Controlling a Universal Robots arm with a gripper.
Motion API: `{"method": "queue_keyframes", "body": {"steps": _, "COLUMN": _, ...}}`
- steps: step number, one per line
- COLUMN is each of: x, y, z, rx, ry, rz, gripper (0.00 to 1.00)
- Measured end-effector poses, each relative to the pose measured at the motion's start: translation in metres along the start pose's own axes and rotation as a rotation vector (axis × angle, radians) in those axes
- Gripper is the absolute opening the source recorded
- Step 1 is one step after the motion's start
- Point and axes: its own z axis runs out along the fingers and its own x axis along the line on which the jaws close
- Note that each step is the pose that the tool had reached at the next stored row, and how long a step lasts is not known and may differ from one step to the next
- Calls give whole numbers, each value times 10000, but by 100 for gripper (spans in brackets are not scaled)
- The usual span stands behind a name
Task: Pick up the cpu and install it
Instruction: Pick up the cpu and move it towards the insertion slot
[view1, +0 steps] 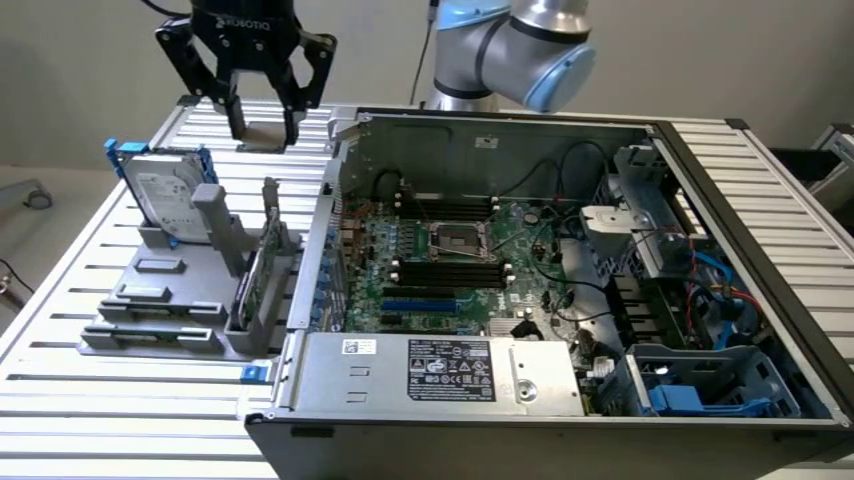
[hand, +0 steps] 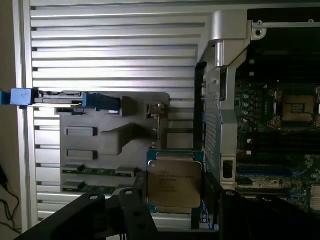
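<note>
The cpu (hand: 174, 176) is a small square chip with a silvery metal top on a green edge, and it sits between my two dark fingers (hand: 138, 200). My gripper (view1: 263, 132) is shut on it, hanging above the slatted table at the back of the exterior view's left, beyond the grey fixture (view1: 174, 290). The dark metal-framed socket (view1: 454, 240) lies in the middle of the motherboard inside the open computer case (view1: 667, 140), well off to the exterior view's right of the gripper. The socket (hand: 295, 107) also appears in the wrist view.
A silver hard drive with a blue bracket (view1: 167, 190) stands upright in the grey fixture below the gripper. A green card (view1: 274, 260) stands upright beside the case wall. The case's power supply (view1: 441, 375) and cables (view1: 694, 300) crowd its near and right side.
</note>
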Motion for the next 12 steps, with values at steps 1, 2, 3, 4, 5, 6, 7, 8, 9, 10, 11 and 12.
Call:
{"method": "queue_keyframes", "body": {"steps": 1, "x": -44, "y": 1, "z": -4, "rx": 2, "ry": 10, "rz": 2, "gripper": 54}}
{"method": "queue_keyframes", "body": {"steps": 2, "x": -89, "y": 1, "z": -7, "rx": 2, "ry": 14, "rz": 2, "gripper": 54}}
{"method": "queue_keyframes", "body": {"steps": 3, "x": -134, "y": 1, "z": -10, "rx": 1, "ry": 17, "rz": 1, "gripper": 54}}
{"method": "queue_keyframes", "body": {"steps": 4, "x": -179, "y": 1, "z": -14, "rx": 2, "ry": 20, "rz": 1, "gripper": 54}}
{"method": "queue_keyframes", "body": {"steps": 5, "x": -224, "y": 2, "z": -16, "rx": 1, "ry": 21, "rz": 2, "gripper": 54}}
{"method": "queue_keyframes", "body": {"steps": 6, "x": -269, "y": 2, "z": -20, "rx": 2, "ry": 21, "rz": 2, "gripper": 54}}
{"method": "queue_keyframes", "body": {"steps": 7, "x": -314, "y": 3, "z": -23, "rx": 1, "ry": 21, "rz": 2, "gripper": 54}}
{"method": "queue_keyframes", "body": {"steps": 8, "x": -361, "y": 3, "z": -26, "rx": 1, "ry": 21, "rz": 1, "gripper": 54}}
{"method": "queue_keyframes", "body": {"steps": 9, "x": -406, "y": 5, "z": -30, "rx": 2, "ry": 22, "rz": 1, "gripper": 54}}
{"method": "queue_keyframes", "body": {"steps": 10, "x": -451, "y": 6, "z": -32, "rx": 2, "ry": 22, "rz": 2, "gripper": 54}}
{"method": "queue_keyframes", "body": {"steps": 11, "x": -496, "y": 9, "z": -34, "rx": 1, "ry": 21, "rz": 2, "gripper": 54}}
{"method": "queue_keyframes", "body": {"steps": 12, "x": -541, "y": 12, "z": -35, "rx": 2, "ry": 22, "rz": 1, "gripper": 54}}
